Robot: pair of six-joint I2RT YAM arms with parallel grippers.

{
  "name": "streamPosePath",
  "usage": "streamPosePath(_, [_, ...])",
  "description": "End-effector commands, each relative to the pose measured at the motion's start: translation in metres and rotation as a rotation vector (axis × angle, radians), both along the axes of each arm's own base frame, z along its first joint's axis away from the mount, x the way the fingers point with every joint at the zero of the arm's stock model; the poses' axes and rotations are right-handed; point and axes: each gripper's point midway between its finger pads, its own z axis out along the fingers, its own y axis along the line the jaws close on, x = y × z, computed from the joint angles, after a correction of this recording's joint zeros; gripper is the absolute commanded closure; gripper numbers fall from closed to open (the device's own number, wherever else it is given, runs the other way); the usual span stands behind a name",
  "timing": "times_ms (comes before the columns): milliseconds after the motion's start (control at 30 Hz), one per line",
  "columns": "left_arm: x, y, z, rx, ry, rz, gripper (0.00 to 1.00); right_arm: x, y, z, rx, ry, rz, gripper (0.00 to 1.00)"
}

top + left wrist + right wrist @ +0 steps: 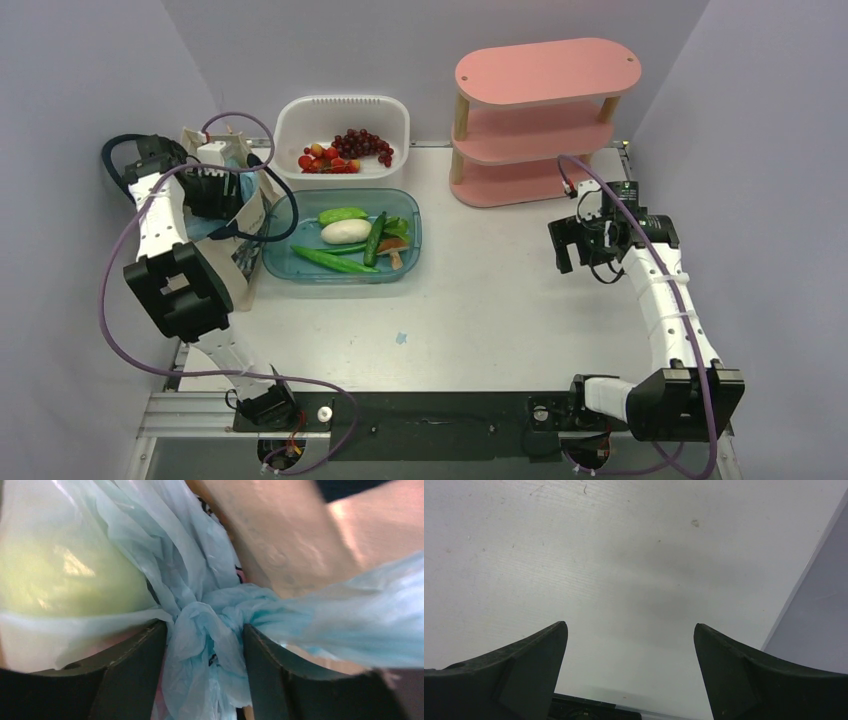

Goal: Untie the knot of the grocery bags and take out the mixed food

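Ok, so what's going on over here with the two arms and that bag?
The left claw is down in the canvas tote, pinching the knot of the light blue plastic bag. The knot is not yet undone, and something pale green shows through the plastic. The right claw hangs open over the table near the pink shelf, holding nothing.

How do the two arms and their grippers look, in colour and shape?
The left arm and right arm are white links with bulky black joints. A purple cable loops along each. The left gripper and right gripper have dark, tapered, matte fingers.
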Motion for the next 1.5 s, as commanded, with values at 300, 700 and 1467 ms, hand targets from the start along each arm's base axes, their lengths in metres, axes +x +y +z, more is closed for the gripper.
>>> streamPosePath(300, [0.032, 0.026, 0.044, -0.014, -0.141, 0.141, 1.00, -0.023, -0.013, 0.010, -0.057, -0.082, -0.025, 0.06])
streamPosePath(700, [0.025, 0.044, 0.187, -0.021, -0.469, 0.269, 1.00, -0.028, -0.009, 0.007, -0.035, -0.091, -0.020, 0.06])
streamPosePath(1467, [0.003, -0.133, 0.424, -0.379, -1.021, -0.029, 1.00, -0.011, 0.000, 0.039, 0.025, -0.177, -0.029, 0.06])
